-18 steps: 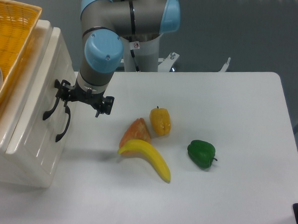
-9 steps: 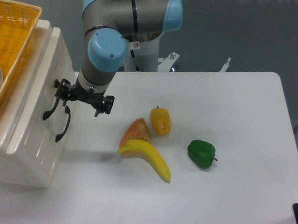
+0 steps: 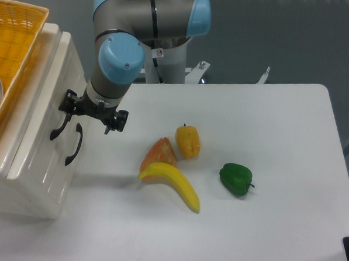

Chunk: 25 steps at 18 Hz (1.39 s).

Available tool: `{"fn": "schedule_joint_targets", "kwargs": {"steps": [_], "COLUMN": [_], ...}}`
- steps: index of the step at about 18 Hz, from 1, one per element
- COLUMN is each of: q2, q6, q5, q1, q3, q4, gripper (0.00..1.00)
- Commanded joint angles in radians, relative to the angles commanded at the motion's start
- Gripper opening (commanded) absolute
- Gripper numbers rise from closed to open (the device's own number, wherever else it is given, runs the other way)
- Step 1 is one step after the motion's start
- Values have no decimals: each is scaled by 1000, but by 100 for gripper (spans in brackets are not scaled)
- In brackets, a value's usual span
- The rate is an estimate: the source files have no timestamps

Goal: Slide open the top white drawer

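One end effector [image 3: 87, 111], two black drawer handles [image 3: 73, 144], four fruits [image 3: 172, 183].

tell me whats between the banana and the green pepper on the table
Nothing: the camera view shows only bare white table between the banana and the green pepper.

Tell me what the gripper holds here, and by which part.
Nothing clearly held. The gripper sits at the top drawer's black handle, but it has not closed on it.
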Motion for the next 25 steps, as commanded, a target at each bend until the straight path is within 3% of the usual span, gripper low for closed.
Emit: {"fn": "schedule_joint_targets", "kwargs": {"steps": [25], "q2": [-8], "q6": [0], "q5": [2], "q1": [-18], "q3": [-3], "q4": [-2], "gripper": [100]}}
